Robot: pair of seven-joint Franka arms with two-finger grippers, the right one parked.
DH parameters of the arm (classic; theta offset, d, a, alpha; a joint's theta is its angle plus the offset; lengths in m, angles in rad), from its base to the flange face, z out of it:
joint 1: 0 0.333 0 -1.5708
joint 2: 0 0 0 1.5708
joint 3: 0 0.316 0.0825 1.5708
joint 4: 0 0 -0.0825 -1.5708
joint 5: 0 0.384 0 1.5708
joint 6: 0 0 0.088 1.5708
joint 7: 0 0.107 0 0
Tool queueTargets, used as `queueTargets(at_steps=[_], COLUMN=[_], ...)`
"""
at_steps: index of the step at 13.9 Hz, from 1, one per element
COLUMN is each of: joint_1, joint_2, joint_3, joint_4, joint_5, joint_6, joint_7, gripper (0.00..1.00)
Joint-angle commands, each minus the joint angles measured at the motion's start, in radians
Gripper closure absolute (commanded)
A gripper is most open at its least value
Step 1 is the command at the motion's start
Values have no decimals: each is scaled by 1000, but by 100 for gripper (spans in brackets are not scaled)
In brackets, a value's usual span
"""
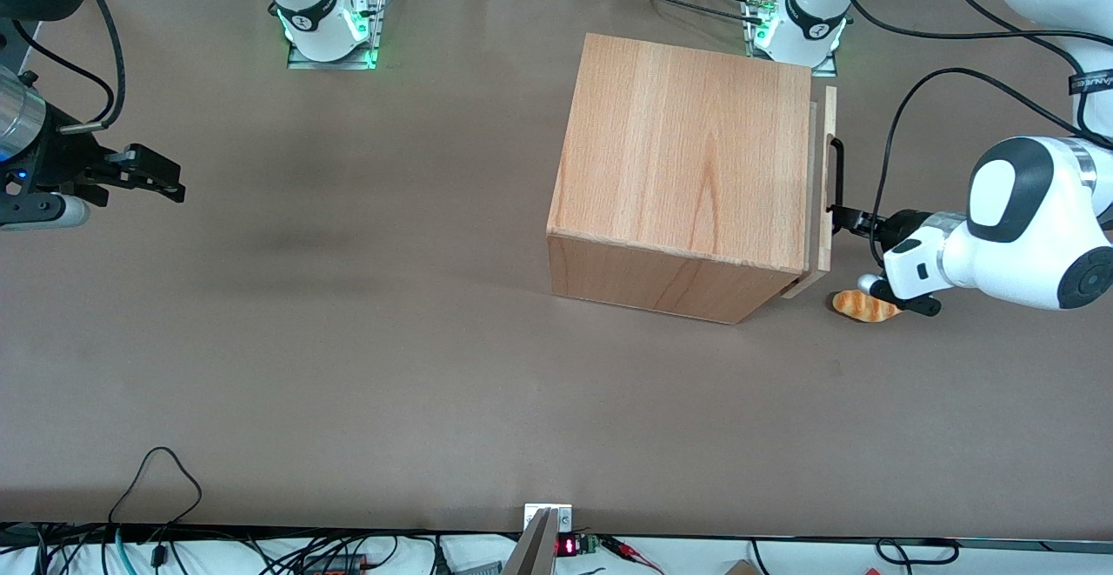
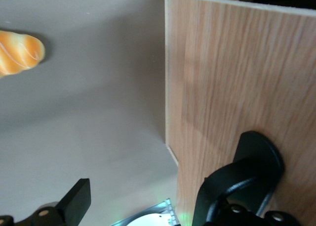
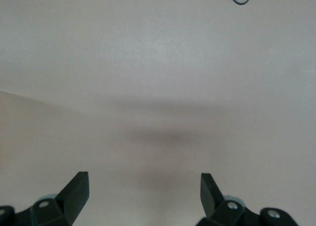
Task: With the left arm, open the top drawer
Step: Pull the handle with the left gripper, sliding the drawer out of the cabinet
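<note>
The top drawer's flat front panel [image 1: 827, 183] stands a small gap out from the wooden cube casing [image 1: 678, 166], and its black bar handle [image 1: 836, 175] faces the working arm. The left arm [image 1: 1017, 227] reaches toward the panel at handle height. Its gripper [image 1: 845, 217] is at the end of the handle nearer the front camera. In the left wrist view the gripper [image 2: 143, 194] is open. One finger [image 2: 76, 201] is over bare table and the other finger [image 2: 212, 194] lies against the handle's curved end [image 2: 259, 154], close to the drawer panel [image 2: 237, 87].
An orange bread-like piece [image 1: 863, 305] lies on the brown table [image 1: 348, 340] just under the left arm's wrist, in front of the drawer; it also shows in the left wrist view [image 2: 17, 53]. The arm bases [image 1: 796, 23] stand at the table's back edge.
</note>
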Motion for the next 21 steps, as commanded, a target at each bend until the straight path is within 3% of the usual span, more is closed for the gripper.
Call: queueTargets(at_steps=[1,21], joint_1=[15,205], joint_2=[-4,42], joint_3=[8,9], joint_4=[22,30], joint_5=[58,70], joint_6=[44,93], joint_7=[56,261], gripper=[0,0])
